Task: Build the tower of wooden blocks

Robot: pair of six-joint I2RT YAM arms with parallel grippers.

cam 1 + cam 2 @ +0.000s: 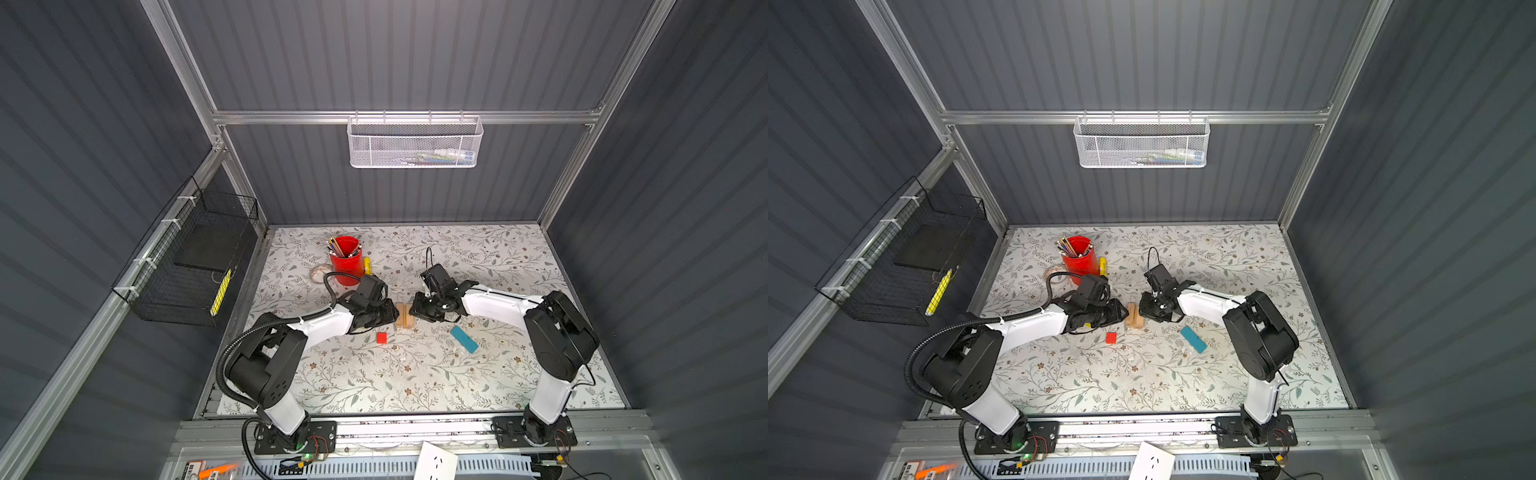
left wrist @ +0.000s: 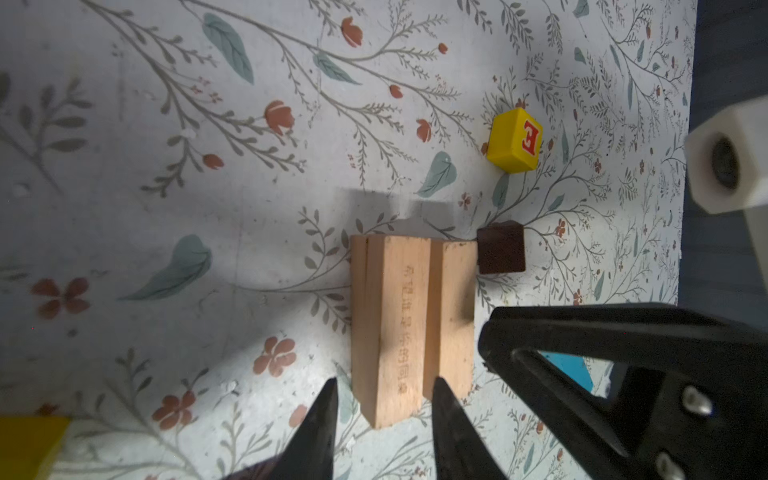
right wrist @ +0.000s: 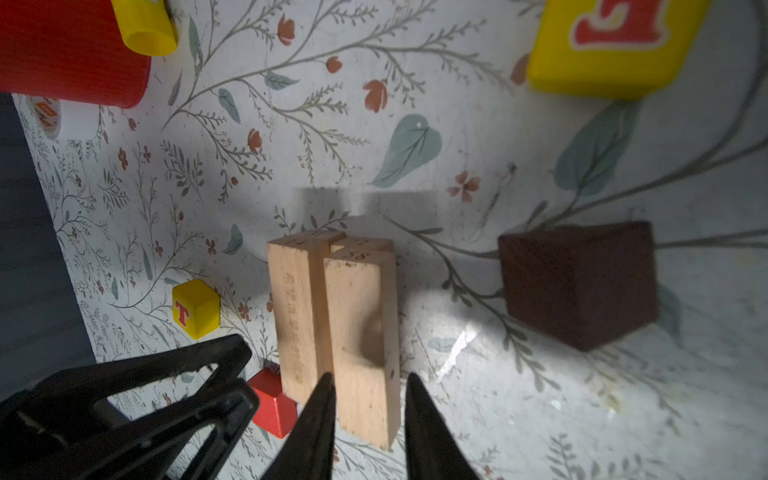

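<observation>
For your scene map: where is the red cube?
In both top views the red cube sits left of centre, just below the tan planks, beside the left arm.

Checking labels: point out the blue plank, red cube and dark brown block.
blue plank (image 1: 464,339), a top view, middle of its top face.
red cube (image 1: 381,338), a top view, its top face.
dark brown block (image 3: 577,282), right wrist view, its near side face.

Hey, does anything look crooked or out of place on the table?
The tan planks standing on edge side by side are not flush: their ends are staggered, one sticking out past its neighbour. Nothing looks spilled or broken.
</observation>
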